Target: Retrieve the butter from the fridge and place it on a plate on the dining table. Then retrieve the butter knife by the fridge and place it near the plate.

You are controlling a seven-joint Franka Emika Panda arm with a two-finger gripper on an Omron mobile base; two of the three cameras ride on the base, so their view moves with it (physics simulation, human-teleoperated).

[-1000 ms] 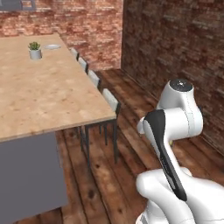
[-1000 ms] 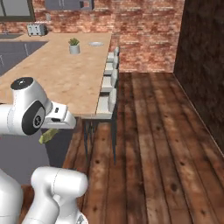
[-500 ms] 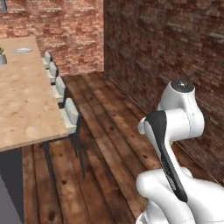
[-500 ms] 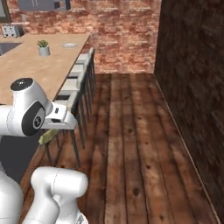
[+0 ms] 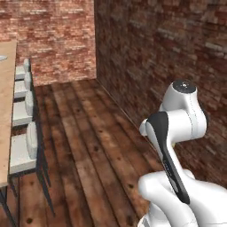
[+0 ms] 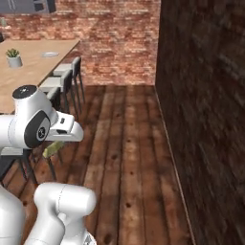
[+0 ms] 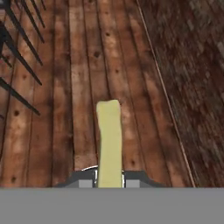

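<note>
I have the gripper (image 7: pixel 109 183) pinching the butter (image 7: pixel 109 140), stick pointing straight out over the floor; the plate (image 6: pixel 50 54) sits far ahead-left on the table (image 6: pixel 36 62).

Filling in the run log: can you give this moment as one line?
phase: carrying | tool: shut on thin yellowish-olive butter stick | below: wood plank floor | round grey-white plate: on light wood dining table, bare

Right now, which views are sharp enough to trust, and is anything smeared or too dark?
Hand view: sharp; the butter in the gripper reads clearly. Right base view: brick wall dark and smeared, plate small but legible. Left base view: evenly lit, slightly soft.
</note>
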